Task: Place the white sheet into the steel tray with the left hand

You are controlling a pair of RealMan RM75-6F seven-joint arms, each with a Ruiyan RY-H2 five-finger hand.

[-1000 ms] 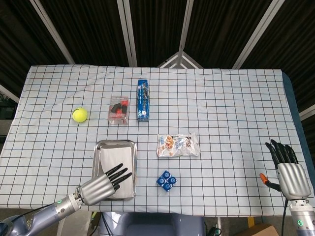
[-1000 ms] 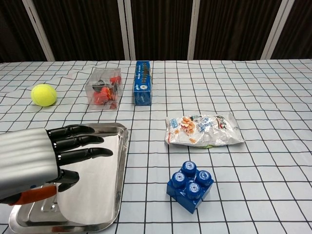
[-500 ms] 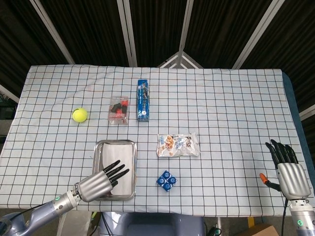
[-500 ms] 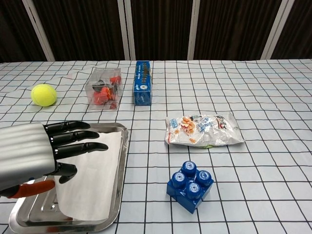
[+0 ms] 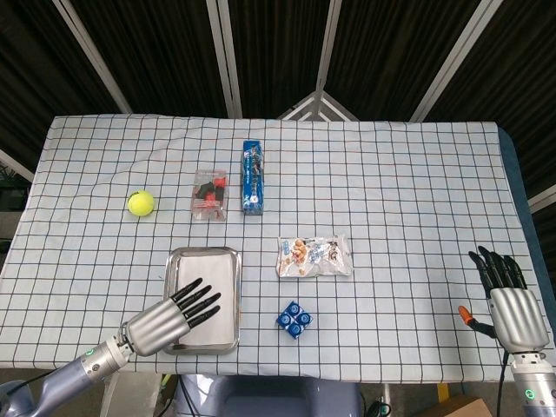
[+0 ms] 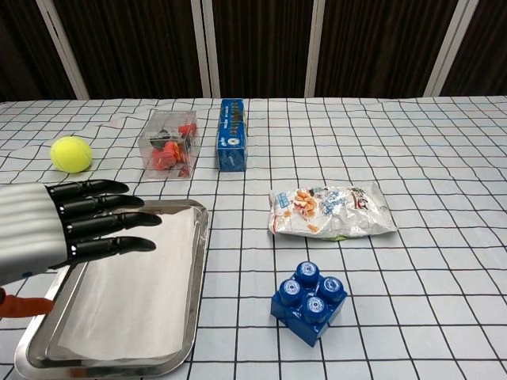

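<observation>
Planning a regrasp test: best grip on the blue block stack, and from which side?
Pinch the blue block stack by its two opposite flat side walls, coming from straight above. Its top is studded, it sits rotated diamond-wise, and bare cloth surrounds it, so probably turn the hand to match.

Thin white paper sheet (image 6: 131,297) lying flat inside shallow rectangular steel tray (image 6: 200,261), tray sitting near the table's front-left edge

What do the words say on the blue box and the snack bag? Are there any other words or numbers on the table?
Blue box: it has a round white label and print, too small and blurred to read.
Snack bag: colourful print, too blurred to read.
Clear box of red and black bits: no text visible.
Tennis ball, blue brick, steel tray, white sheet: no text visible.
</observation>
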